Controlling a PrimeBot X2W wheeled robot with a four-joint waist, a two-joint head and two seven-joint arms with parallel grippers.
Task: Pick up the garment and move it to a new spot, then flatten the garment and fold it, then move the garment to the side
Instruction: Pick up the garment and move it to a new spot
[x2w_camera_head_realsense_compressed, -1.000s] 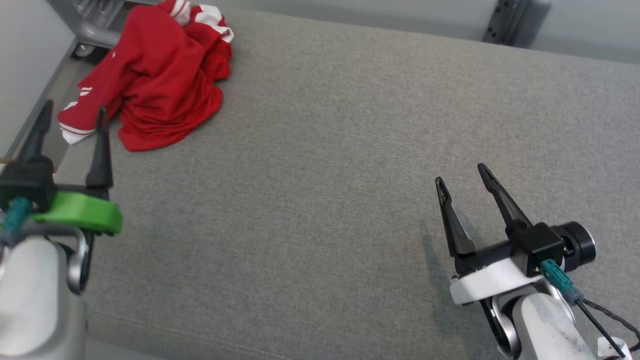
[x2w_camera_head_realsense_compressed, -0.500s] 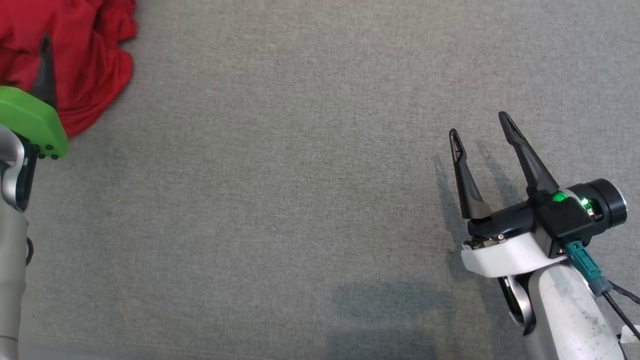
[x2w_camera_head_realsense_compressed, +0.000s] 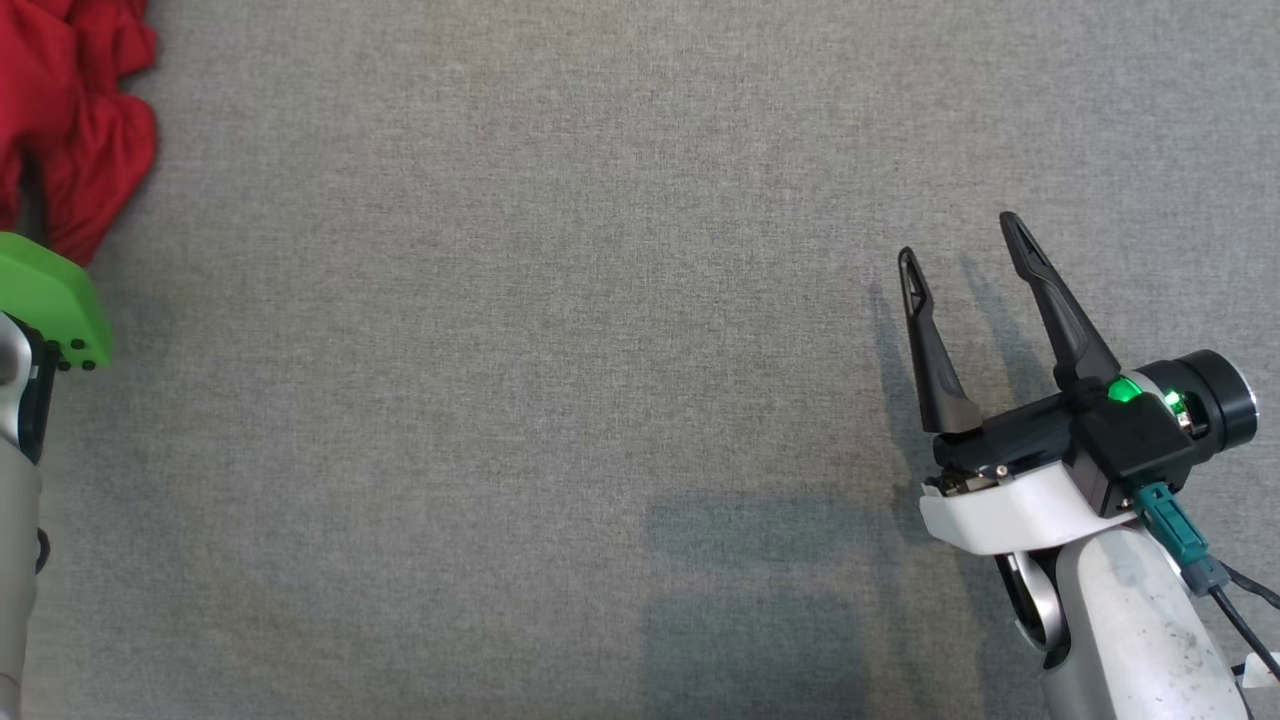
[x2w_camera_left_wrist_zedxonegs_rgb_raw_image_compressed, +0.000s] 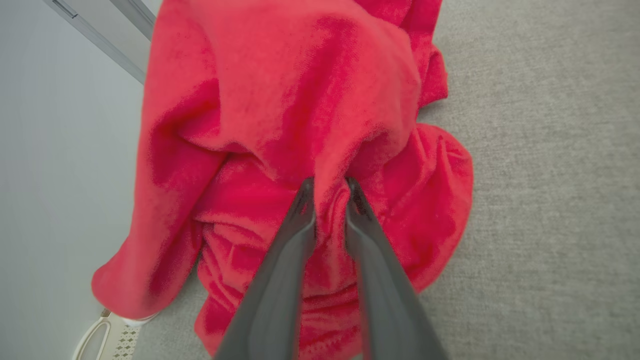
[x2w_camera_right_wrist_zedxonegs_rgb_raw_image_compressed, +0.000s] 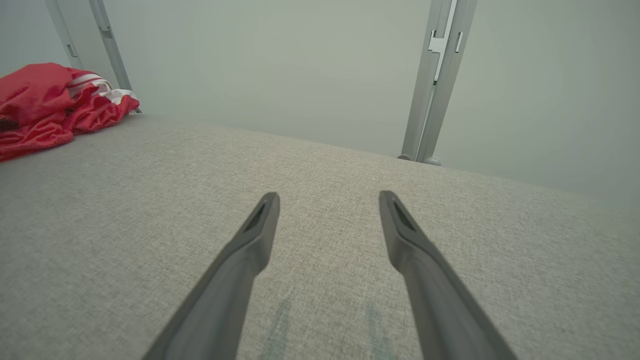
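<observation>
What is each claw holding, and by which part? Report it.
Left claw pinches the red garment by a raised fold of its bunched cloth. Right claw is open over the grey surface, holding nothing.

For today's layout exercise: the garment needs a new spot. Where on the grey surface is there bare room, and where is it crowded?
Bare: the broad middle of the grey surface, between the red garment at far left and the right gripper. Crowded: the left edge, where the left gripper pinches it.
</observation>
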